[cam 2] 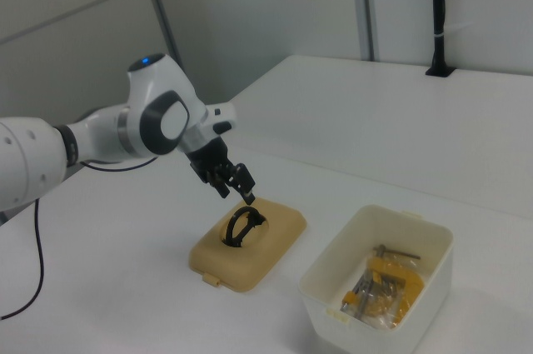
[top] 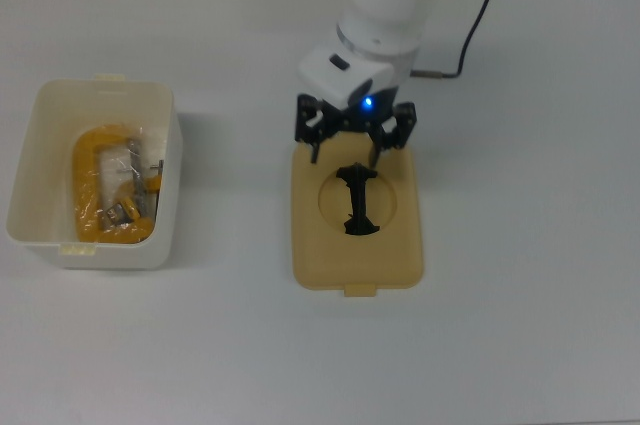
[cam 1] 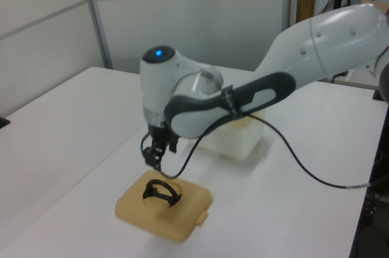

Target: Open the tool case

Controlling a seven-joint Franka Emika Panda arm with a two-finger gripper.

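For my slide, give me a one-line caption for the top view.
Open gripper above the black handle of the tan lid, which lies on the table apart from the open white box of tools.

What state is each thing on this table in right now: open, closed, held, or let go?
tool case: open, lid off, yellow tools lying inside.
lid: flat on the table, apart from the case.
black handle: standing up in its round recess, not held.
gripper: fingers open, above the lid's edge, holding nothing.

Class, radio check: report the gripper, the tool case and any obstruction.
Gripper open, above the lid, holding nothing. Lid flat on table, apart from open box. Nothing in the way.
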